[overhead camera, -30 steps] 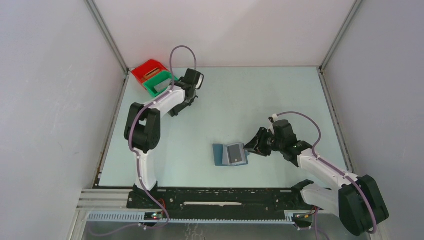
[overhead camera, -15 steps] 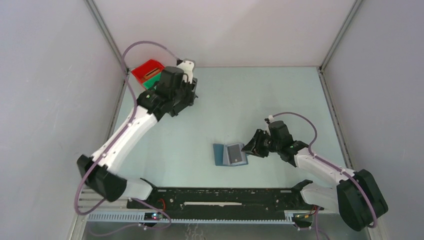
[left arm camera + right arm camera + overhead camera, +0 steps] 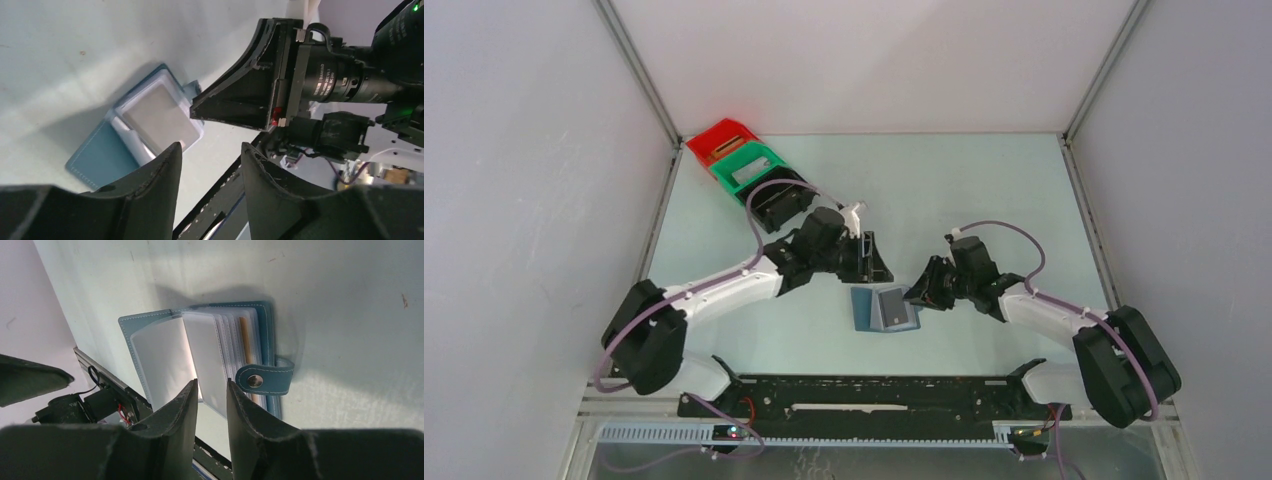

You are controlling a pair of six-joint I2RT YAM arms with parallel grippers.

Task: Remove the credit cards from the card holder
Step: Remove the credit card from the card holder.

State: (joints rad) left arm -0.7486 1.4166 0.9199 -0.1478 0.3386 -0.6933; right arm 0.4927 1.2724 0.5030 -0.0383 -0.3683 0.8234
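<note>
The blue card holder (image 3: 862, 308) lies open on the table, its clear sleeves fanned up. A silvery grey card (image 3: 894, 306) shows in the top sleeve; it also shows in the left wrist view (image 3: 159, 117). The card looks dark from above. My left gripper (image 3: 871, 266) hovers just behind the holder, open and empty, as the left wrist view (image 3: 210, 152) shows. My right gripper (image 3: 917, 292) is at the holder's right edge. In the right wrist view (image 3: 212, 385) its jaws stand a narrow gap apart, empty, just in front of the sleeves (image 3: 205, 357) and left of the strap with the stud (image 3: 263, 380).
A red bin (image 3: 722, 140), a green bin (image 3: 749, 166) and a black bin (image 3: 779, 203) stand in a row at the back left. A black rail (image 3: 854, 395) runs along the table's near edge. The two grippers are close together over the holder.
My left arm has swung from the bins at the back left down to the card holder. My right gripper has crept a little left at the holder's right edge.
</note>
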